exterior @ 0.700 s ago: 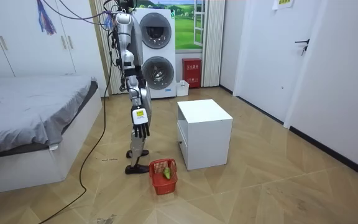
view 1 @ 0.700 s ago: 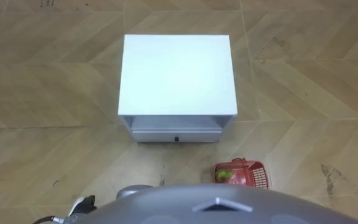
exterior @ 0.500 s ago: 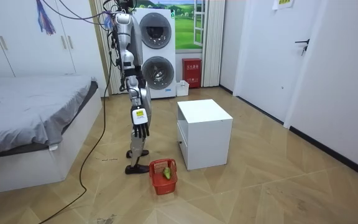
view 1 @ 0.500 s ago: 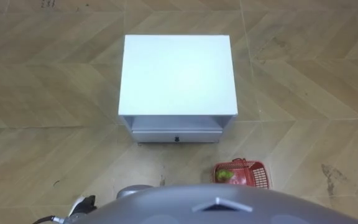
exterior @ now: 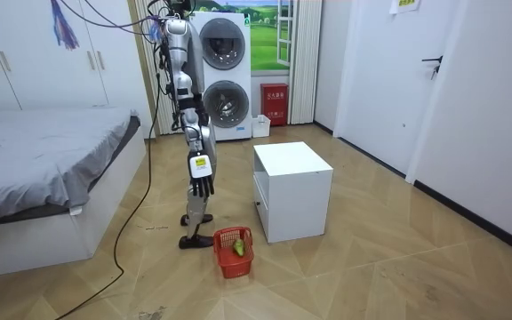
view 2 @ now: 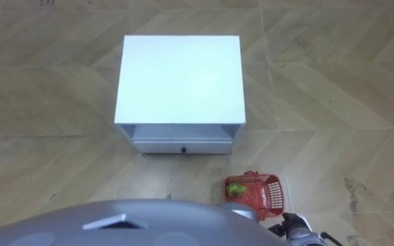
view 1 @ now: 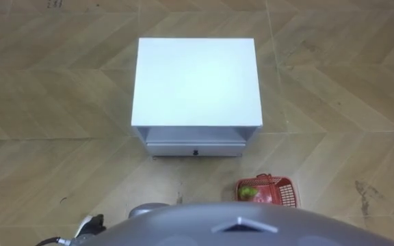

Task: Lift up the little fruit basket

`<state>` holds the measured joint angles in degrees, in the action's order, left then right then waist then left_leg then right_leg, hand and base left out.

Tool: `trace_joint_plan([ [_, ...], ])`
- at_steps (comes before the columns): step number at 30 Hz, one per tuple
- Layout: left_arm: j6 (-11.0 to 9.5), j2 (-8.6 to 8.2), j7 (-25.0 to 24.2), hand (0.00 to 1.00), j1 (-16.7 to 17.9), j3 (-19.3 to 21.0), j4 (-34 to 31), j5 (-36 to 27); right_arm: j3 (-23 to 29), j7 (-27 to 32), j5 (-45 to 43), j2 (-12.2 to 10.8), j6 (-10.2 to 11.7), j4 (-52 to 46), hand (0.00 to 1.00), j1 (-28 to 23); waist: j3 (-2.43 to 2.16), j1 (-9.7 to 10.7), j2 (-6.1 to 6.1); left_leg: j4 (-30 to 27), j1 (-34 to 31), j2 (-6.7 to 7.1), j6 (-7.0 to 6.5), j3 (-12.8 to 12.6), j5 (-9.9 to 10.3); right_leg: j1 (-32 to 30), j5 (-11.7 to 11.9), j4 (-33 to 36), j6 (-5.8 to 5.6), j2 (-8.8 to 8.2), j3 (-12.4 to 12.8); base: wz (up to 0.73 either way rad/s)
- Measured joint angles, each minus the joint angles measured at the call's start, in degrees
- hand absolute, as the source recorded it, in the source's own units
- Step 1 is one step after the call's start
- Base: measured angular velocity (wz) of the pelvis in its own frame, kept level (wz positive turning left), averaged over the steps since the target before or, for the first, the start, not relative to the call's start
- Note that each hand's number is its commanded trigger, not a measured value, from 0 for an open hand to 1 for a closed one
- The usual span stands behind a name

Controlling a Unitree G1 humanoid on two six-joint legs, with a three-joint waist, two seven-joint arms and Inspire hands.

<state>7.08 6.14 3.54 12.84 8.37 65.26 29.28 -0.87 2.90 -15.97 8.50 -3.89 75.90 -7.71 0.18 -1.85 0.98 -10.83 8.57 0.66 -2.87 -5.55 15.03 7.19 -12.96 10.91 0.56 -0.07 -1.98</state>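
- The left hand [view 1: 92, 222] shows as a sliver at the lower left of the left eye view. I cannot tell how its fingers are set. My judgement is that it has no part in this step and is best kept at the side, clear of the cabinet.
- The white cabinet [view 1: 197, 82] stands straight ahead of the robot with its top bare and its drawer [view 1: 195, 149] closed. It is an obstacle rather than a goal, so any bend forward should be angled away from its front edge.
- The fruit basket [view 1: 267, 192] sits on the floor [view 1: 334, 102], near the cabinet's front right corner and close by the robot's right side. A green fruit [view 1: 248, 193] lies in the end nearer the robot. Nothing touches the basket.
- The right hand [exterior: 202, 186] hangs beside the hip in the room view with its fingers loose and straight, holding nothing.
- The robot stands upright, well above the basket. It should probably turn a little to the right and sink low before it reaches.
- It should grip the handle or rim centrally and lift level so the fruit does not roll out. The handle is at the basket's far rim, away from the robot.
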Motion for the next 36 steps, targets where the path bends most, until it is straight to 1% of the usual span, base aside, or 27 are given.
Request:
trace_joint_plan([
  [3,0.0,-0.01,0.1,0.00,0.0,0.0,0.0,0.0,0.0,0.0,0.1,0.0,-0.1,0.0,0.00,0.0,-0.05,0.0,0.02,0.0,0.0,0.00,0.00,0.0,0.0,0.0,0.0,0.0,0.00,0.00,0.0,0.00],
  [6,0.0,-0.21,0.4,0.00,0.2,0.4,0.0,0.1,0.0,0.0,0.2,0.0,-1.0,0.1,0.00,0.2,-0.08,0.0,0.05,0.0,0.0,0.01,0.00,0.0,0.0,0.0,0.0,0.1,0.00,-0.04,0.0,0.00],
  [9,0.1,-0.34,0.6,0.00,0.3,0.4,0.0,0.1,0.1,-0.5,0.2,0.0,-1.2,0.1,0.00,0.1,-0.09,0.2,0.08,-0.1,0.0,0.03,0.00,0.1,0.0,0.0,0.0,0.2,0.00,-0.07,0.0,0.00],
  [11,0.1,-0.34,0.5,0.00,0.4,0.4,0.0,0.1,0.6,-0.6,0.2,0.0,-1.3,0.0,0.00,0.0,-0.10,0.2,0.12,-0.5,0.0,0.08,-0.01,0.2,0.0,0.1,0.0,0.4,-0.01,-0.52,-0.1,0.02],
  [14,0.2,-0.33,0.5,0.00,0.4,0.4,-0.2,0.1,0.9,-0.6,0.4,-0.1,-1.9,-0.2,0.00,-0.2,-0.13,0.4,0.20,-1.1,-0.3,0.17,-0.05,0.4,0.0,-0.1,-0.1,1.0,-0.10,-0.71,-0.5,0.04],
  [16,0.0,-0.30,0.5,0.00,0.1,0.4,-0.2,0.1,1.0,-0.6,0.4,0.0,-2.1,-0.7,0.00,-0.1,-0.17,0.4,0.31,-2.6,-1.7,0.24,-0.33,0.5,0.6,-1.6,-0.8,2.8,-0.23,-0.94,-0.8,0.05],
  [18,-0.2,-0.26,0.5,0.00,-0.4,0.4,-0.2,0.2,1.2,-0.5,0.3,0.0,-2.1,-1.0,0.00,-0.2,-0.24,0.7,0.68,-5.0,-4.0,0.51,-0.60,0.5,1.3,-3.7,-1.9,5.5,-0.31,-1.50,-1.3,0.10],
  [19,-0.3,-0.19,0.5,0.00,-0.8,0.6,0.2,0.1,1.6,-0.6,0.3,0.0,-2.2,-1.3,0.00,0.1,-0.23,0.8,0.84,-7.0,-5.5,0.92,-0.92,0.5,1.7,-5.6,-2.8,8.1,-0.55,-2.03,-1.4,0.12],
  [20,-0.8,-0.10,0.5,0.00,-1.4,1.0,1.2,-0.5,2.5,-0.6,0.6,0.1,-2.4,-1.4,0.00,0.0,-0.23,0.8,1.01,-9.0,-7.0,1.12,-1.31,0.3,2.1,-7.2,-3.3,10.3,-0.71,-2.41,-1.4,0.08],
  [21,-0.9,-0.01,0.5,0.00,-1.6,1.1,1.5,-0.7,2.6,-0.6,0.7,0.2,-2.5,-1.4,0.00,0.2,-0.15,0.8,0.93,-9.9,-7.8,1.20,-1.49,0.0,2.2,-8.0,-3.2,11.1,-0.73,-2.59,-1.4,-0.07],
  [22,-1.0,0.23,0.3,0.00,-2.1,1.7,1.6,-1.3,2.6,-0.5,0.7,0.2,-2.6,-1.8,0.00,1.0,-0.19,0.5,1.02,-11.5,-9.3,1.64,-1.70,-0.8,2.4,-9.6,-3.1,12.3,-0.90,-2.89,-1.5,-0.16],
  [24,-1.5,0.90,-0.3,0.00,-2.4,3.4,2.0,-1.5,2.7,-0.6,0.6,0.2,-3.0,-2.5,0.00,1.4,-0.22,0.3,1.04,-12.8,-12.5,1.72,-2.09,-0.9,2.4,-12.2,-2.3,12.8,-1.50,-2.54,-1.0,-0.11],
  [25,-2.7,1.42,-0.5,0.00,-3.1,5.0,2.8,-1.6,2.9,-0.5,0.6,0.2,-3.3,-3.1,0.00,2.4,-0.67,0.2,0.22,-13.2,-15.3,0.63,-2.87,-1.1,2.2,-13.7,-1.1,12.9,-1.96,-2.25,-1.2,0.07],
  [26,-3.5,2.19,-0.5,0.00,-3.5,6.0,3.1,-1.5,3.9,-0.6,0.6,0.0,-3.8,-4.1,0.00,3.3,0.02,0.3,0.68,-14.7,-17.5,0.39,-3.63,-1.8,2.3,-16.6,-2.3,20.8,-2.11,-3.90,-3.0,0.18],
  [27,-3.8,2.95,-0.4,0.00,-3.2,6.2,3.4,-1.6,5.2,-0.4,1.5,-0.1,-3.8,-4.7,0.00,2.8,0.26,0.0,1.54,-16.6,-18.9,1.28,-4.29,-1.9,2.7,-17.6,-3.4,32.1,-2.41,-6.77,-5.4,0.22],
  [28,-3.8,3.35,-0.4,0.00,-3.1,6.1,3.3,-1.7,5.2,-0.3,2.5,0.1,-3.7,-4.7,0.00,2.8,0.00,-0.1,2.17,-18.0,-20.0,1.77,-4.68,-1.9,3.0,-17.4,-3.4,37.3,-2.43,-8.08,-5.7,0.26],
  [29,-3.5,3.89,-0.5,0.00,-3.1,6.0,3.3,-1.7,5.2,0.3,3.8,0.4,-3.5,-4.8,0.00,3.3,-0.38,-0.5,3.24,-20.7,-22.7,2.61,-5.28,-2.0,3.6,-16.1,-3.0,44.7,-2.89,-10.10,-5.5,0.09],
  [30,-3.5,4.03,-0.5,0.00,-3.3,6.0,3.5,-1.7,5.2,0.9,5.9,0.9,-2.8,-4.8,0.00,4.5,-0.35,-1.8,3.62,-23.8,-26.1,2.72,-5.59,-2.2,4.2,-14.5,-1.7,48.6,-3.14,-11.06,-4.6,0.03],
  [31,-3.6,4.09,-0.4,0.00,-4.0,6.0,3.4,-2.3,5.2,1.1,7.4,1.1,-2.4,-4.8,0.00,5.2,-0.40,-1.8,3.77,-25.2,-28.0,2.69,-5.74,-2.3,4.3,-13.6,-0.6,49.4,-2.91,-11.45,-4.6,-0.04],
  [32,-3.6,4.40,-0.3,0.00,-4.6,6.0,3.6,-3.8,5.0,1.4,10.2,1.1,-1.5,-4.8,0.00,7.2,-0.51,-2.3,4.02,-28.0,-32.1,2.64,-5.79,-2.3,4.3,-12.0,1.3,50.5,-3.24,-11.79,-4.2,0.00],
  [33,-3.6,4.63,-0.2,0.00,-5.0,5.7,3.6,-4.5,4.7,1.4,11.5,1.2,-1.1,-4.8,0.00,8.0,-0.43,-2.5,4.60,-29.5,-34.1,2.61,-5.80,-2.3,4.3,-11.2,1.8,50.7,-3.17,-11.87,-3.8,0.11],
  [34,-3.7,5.38,0.2,0.00,-6.4,4.6,4.0,-5.2,4.1,1.3,13.9,1.1,-0.4,-4.8,0.00,10.0,0.02,-2.6,4.80,-33.2,-38.5,2.63,-5.99,-2.3,4.6,-10.0,2.1,50.7,-3.53,-11.90,-3.5,0.20],
  [35,-3.8,6.00,0.8,0.00,-8.3,3.4,4.5,-6.4,3.7,1.4,16.4,1.2,0.4,-4.6,0.00,11.7,0.15,-2.6,5.00,-38.1,-43.6,2.72,-6.15,-2.2,5.5,-9.4,2.4,50.9,-4.14,-11.96,-3.5,0.26],
  [36,-4.3,6.59,1.7,0.00,-10.9,2.7,5.2,-8.0,3.0,1.3,18.7,1.4,1.1,-4.5,0.00,13.4,0.26,-3.0,5.36,-44.3,-49.3,2.75,-6.10,-2.4,6.8,-9.4,2.2,51.9,-4.65,-11.96,-3.0,0.22],
])
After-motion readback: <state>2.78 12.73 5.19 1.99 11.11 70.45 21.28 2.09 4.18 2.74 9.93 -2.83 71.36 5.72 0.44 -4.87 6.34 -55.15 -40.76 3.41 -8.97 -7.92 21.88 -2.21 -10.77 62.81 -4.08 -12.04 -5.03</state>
